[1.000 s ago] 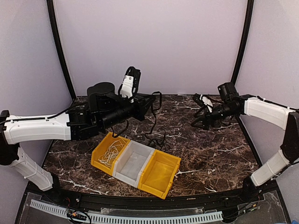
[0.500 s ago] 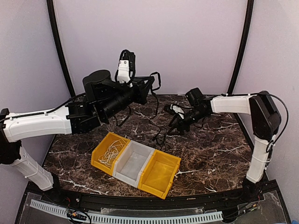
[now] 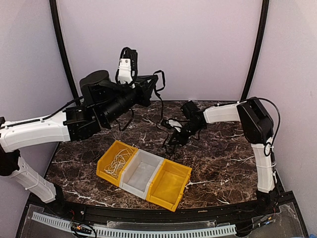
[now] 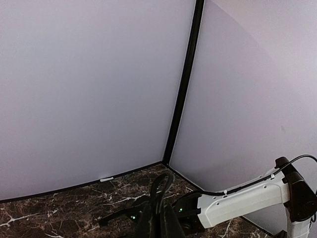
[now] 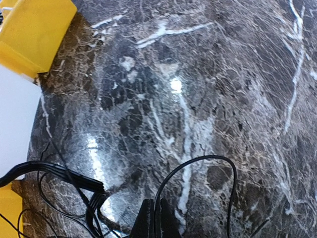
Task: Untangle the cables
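Black cables hang as a loop (image 3: 161, 79) from my left gripper (image 3: 152, 87), which is raised high over the back of the table and shut on them. In the left wrist view the loop (image 4: 161, 184) sticks out past the closed gripper (image 4: 159, 212). The strands drop to a tangled pile (image 3: 167, 145) on the marble. My right gripper (image 3: 175, 139) is low at that pile, shut on a thin black cable (image 5: 208, 159) that arcs away over the table from its fingertips (image 5: 155, 204). A thicker black bundle (image 5: 74, 179) lies to its left.
A row of three bins sits in front of the pile: a yellow bin (image 3: 117, 159) holding a coiled white cable, a white bin (image 3: 141, 173) and another yellow bin (image 3: 171, 184). In the right wrist view a yellow bin (image 5: 34, 29) is close at the upper left.
My right arm swung left from the table's right side to the cable pile and shut on a thin cable. My left arm rose higher, lifting the black loop.
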Controlling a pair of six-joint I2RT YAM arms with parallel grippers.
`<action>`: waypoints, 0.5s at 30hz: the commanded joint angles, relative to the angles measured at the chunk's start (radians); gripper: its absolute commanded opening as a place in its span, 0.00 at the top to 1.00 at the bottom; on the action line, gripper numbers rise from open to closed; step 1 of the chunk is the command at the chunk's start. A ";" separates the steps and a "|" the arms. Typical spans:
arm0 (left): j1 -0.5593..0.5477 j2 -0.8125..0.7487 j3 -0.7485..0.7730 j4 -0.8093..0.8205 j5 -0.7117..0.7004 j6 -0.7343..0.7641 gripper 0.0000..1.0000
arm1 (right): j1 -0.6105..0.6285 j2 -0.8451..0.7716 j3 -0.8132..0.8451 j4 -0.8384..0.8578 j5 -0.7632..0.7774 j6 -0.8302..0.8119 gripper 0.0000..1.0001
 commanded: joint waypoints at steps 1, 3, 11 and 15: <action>0.000 -0.086 0.122 0.012 -0.016 0.114 1.00 | -0.010 -0.042 -0.037 0.000 0.131 0.031 1.00; 0.000 -0.089 0.232 -0.037 -0.034 0.178 1.00 | -0.024 -0.072 -0.085 -0.009 0.185 0.029 1.00; 0.000 -0.072 0.611 -0.284 -0.003 0.285 1.00 | -0.194 -0.198 -0.293 0.015 0.284 0.037 1.00; 0.000 -0.163 0.545 -0.264 -0.008 0.272 1.00 | -0.278 -0.247 -0.346 0.026 0.271 0.049 1.00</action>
